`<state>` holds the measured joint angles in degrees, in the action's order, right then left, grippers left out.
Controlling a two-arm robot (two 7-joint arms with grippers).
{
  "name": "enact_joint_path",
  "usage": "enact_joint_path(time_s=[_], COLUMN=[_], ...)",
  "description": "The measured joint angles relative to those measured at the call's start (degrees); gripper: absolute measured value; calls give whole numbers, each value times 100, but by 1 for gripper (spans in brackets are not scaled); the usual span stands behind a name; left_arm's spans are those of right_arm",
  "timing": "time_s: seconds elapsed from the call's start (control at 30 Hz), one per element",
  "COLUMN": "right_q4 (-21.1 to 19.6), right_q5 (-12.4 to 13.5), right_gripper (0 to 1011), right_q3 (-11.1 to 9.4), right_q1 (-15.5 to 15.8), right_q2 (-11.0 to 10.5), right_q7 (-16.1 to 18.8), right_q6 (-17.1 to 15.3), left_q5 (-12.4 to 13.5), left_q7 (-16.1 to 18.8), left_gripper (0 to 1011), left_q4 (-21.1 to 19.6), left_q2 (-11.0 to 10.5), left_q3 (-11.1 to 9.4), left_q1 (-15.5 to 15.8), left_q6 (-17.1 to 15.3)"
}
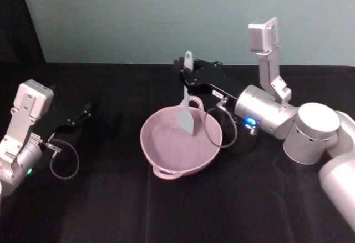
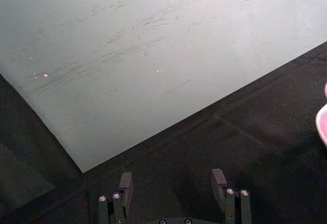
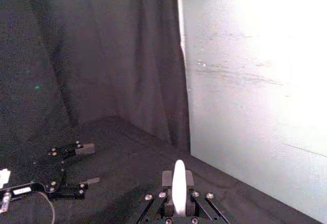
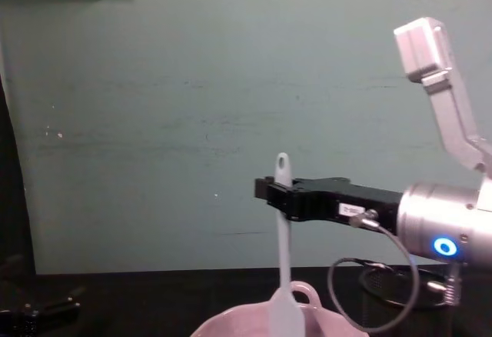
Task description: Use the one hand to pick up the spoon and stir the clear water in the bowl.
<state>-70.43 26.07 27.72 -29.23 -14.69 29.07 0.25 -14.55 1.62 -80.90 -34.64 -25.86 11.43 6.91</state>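
Mesh cup (image 4: 382, 281) is standing beside bowl (image 1: 147, 143); right pincer (image 1: 186, 71) is clamping spoon (image 1: 186, 110) above bowl; left pincer (image 2: 172, 179) is gaping over black table (image 1: 111, 209); teal wall (image 1: 138, 15) behind.

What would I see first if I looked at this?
A white spoon is held upright over the middle of the table, pinched near its top by the right gripper, its blade hanging down into the pale pink bowl. The left gripper rests open at the table's left side.
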Motion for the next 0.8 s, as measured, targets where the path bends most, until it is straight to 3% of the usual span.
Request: enact_joint_path(time_s=[0.4, 0.8], right_q4=[-803, -1051], right_q5=[2, -26], right_gripper=[120, 120], right_q3=[-92, 136], right_q1=[524, 647], right_q2=[-429, -376], right_q7=[-96, -1], right_q6=[-211, -221], left_q5=[0, 0], left_q7=[0, 0], left_gripper=[1011, 1012], left_q4=[0, 0], left_q2=[0, 0], left_q3=[0, 0], left_q1=[0, 0], left_q6=[0, 0])
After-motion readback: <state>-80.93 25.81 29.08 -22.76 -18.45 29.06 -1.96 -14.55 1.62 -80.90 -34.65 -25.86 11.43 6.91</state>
